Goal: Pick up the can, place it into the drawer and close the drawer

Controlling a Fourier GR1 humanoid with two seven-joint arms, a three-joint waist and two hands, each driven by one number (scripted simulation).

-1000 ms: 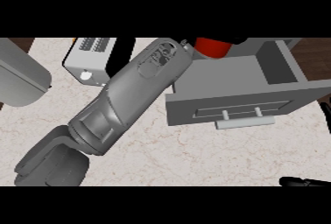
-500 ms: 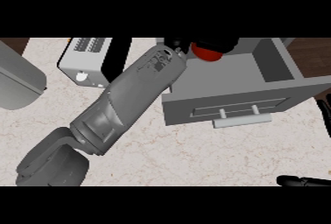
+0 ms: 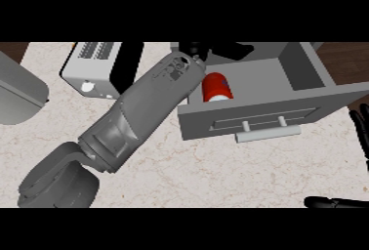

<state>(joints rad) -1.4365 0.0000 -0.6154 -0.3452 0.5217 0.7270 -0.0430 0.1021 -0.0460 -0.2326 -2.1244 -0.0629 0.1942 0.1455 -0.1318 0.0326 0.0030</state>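
Red cylindrical can with a white top (image 3: 217,88) lies inside the open grey box drawer (image 3: 302,68), against its left wall, at the far side of the pale marbled counter (image 3: 216,176). The grey left forearm (image 3: 137,117) runs up from the counter's near left corner, and the black left hand (image 3: 193,50) is above the can's far end, mostly hidden; whether it has hold of the can I cannot tell from here. The black right hand (image 3: 358,128) rests at the counter's right edge, its fingers straight and relaxed.

The can looks placed, so the job now is a clean exit. I'd lift the left hand straight up over the drawer's wall before swinging away, so the wrist doesn't knock the can. Then push squarely on the drawer front beside the pale bar handle (image 3: 268,135), so the drawer slides in without skewing.
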